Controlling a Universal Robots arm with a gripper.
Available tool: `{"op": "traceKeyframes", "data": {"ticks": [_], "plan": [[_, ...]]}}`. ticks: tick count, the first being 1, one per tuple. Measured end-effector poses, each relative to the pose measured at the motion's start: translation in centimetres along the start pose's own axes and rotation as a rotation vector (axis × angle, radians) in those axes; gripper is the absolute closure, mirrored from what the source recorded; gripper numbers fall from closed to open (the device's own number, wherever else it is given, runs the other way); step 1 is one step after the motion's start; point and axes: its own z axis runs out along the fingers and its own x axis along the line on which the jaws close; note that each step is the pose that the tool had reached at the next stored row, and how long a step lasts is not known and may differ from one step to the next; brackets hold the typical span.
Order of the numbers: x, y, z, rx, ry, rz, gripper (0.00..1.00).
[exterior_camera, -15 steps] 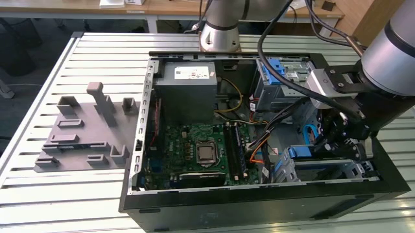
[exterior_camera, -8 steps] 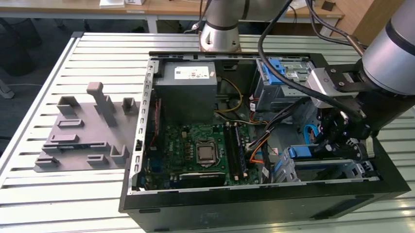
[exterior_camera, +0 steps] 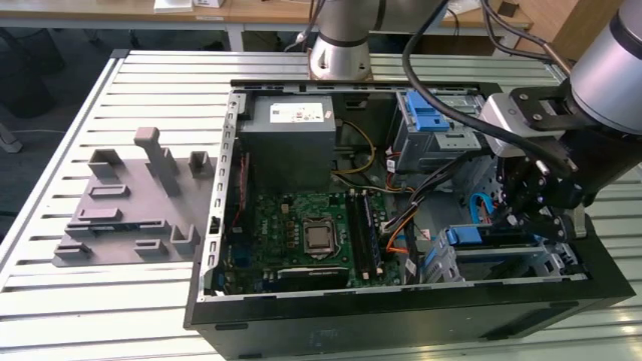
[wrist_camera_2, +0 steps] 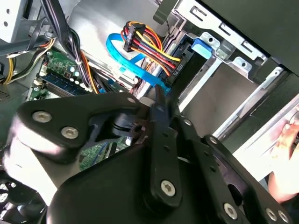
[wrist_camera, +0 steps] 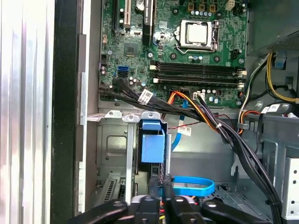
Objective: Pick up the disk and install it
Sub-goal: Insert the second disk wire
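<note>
The disk (exterior_camera: 486,236) sits on edge in the metal bay at the case's front corner, on the exterior view's right, its blue carrier showing. In the first wrist view the disk's blue carrier end (wrist_camera: 153,147) stands in the bay slot. The disk's blue tab (wrist_camera_2: 202,46) appears in the second wrist view beside a plug with coloured wires (wrist_camera_2: 154,49). My gripper (exterior_camera: 516,222) hangs just over the bay. Its fingers (wrist_camera: 150,201) are drawn together right by the wires and a blue flat cable (wrist_camera: 192,186). The gripper (wrist_camera_2: 156,105) looks shut; nothing clearly sits between the fingers.
The open computer case (exterior_camera: 301,320) lies on a slatted table (exterior_camera: 90,301). Inside are the motherboard (exterior_camera: 301,226), a grey power supply box (exterior_camera: 291,139) and an upper cage with a blue latch (exterior_camera: 431,120). A grey fixture (exterior_camera: 125,203) lies outside. A hand (wrist_camera_2: 288,140) shows beyond the case wall.
</note>
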Motion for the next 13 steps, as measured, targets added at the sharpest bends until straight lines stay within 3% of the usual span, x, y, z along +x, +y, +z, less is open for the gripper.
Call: {"op": "traceKeyframes", "data": {"ticks": [2,13], "plan": [[-0.01,0.0,-0.15,0.0,0.0,0.0,0.89],[-0.02,-0.01,-0.41,0.0,0.0,0.0,0.89]]}}
